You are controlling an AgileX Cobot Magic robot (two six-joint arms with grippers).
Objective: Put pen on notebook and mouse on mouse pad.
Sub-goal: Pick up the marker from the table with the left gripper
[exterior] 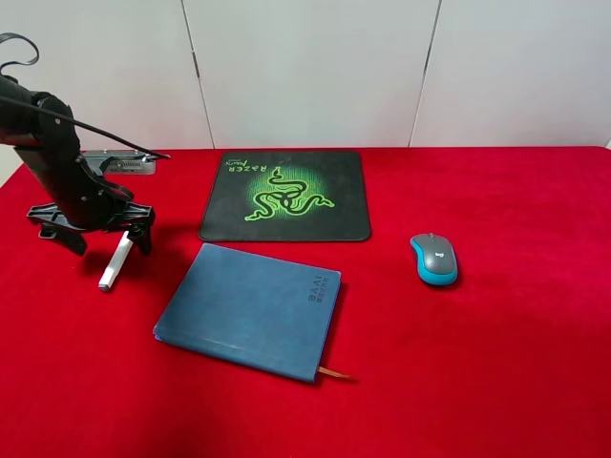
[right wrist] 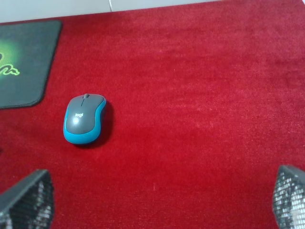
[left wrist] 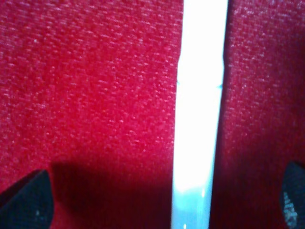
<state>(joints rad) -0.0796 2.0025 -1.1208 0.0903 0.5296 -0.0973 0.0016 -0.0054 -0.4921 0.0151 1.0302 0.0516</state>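
Observation:
The white pen lies on the red cloth at the left, left of the slate-blue notebook. My left gripper is low over the pen's far end, open, one finger on each side; the left wrist view shows the pen between the spread fingertips, untouched. The black mouse pad with its green logo lies behind the notebook. The grey and teal mouse sits on the cloth right of the pad. My right gripper is open and empty, hovering well short of the mouse.
A grey flat device sits at the back left edge behind the left arm. The red tablecloth covers the whole table. A white panelled wall stands behind. The notebook's brown ribbon pokes out at its near corner.

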